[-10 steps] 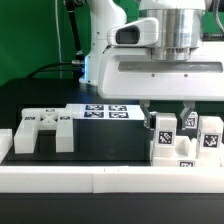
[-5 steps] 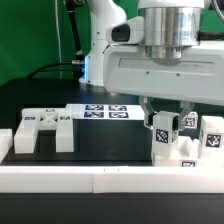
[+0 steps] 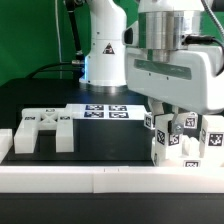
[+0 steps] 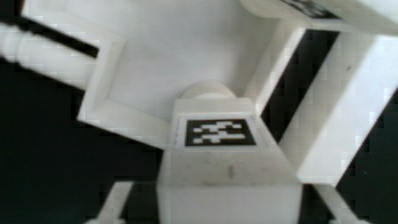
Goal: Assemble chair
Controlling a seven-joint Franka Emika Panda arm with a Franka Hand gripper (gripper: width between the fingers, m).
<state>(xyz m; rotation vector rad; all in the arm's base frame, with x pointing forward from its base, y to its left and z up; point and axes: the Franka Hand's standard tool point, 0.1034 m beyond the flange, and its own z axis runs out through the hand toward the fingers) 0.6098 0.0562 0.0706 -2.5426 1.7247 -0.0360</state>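
A long low white border rail (image 3: pixel 90 178) runs along the front of the black desk (image 3: pixel 110 140), apparently to keep loose parts from sliding off. Just behind the rail, toward the exterior view's right, stands the chair (image 3: pixel 163 152), a cluster of chunky white plastic parts with black-and-white tags. The gripper (image 3: pixel 172 120) reaches straight down into it. In the wrist view its jaws look clamped on a short white tagged leg block (image 4: pixel 217 150) that stands against a flat white panel (image 4: pixel 169 70), probably to seat the block in its joint. Behind the rail at the exterior view's left, a white notched frame (image 3: pixel 40 130) lies flat, apparently waiting its turn. Farther behind the rail lies the marker board (image 3: pixel 105 111).
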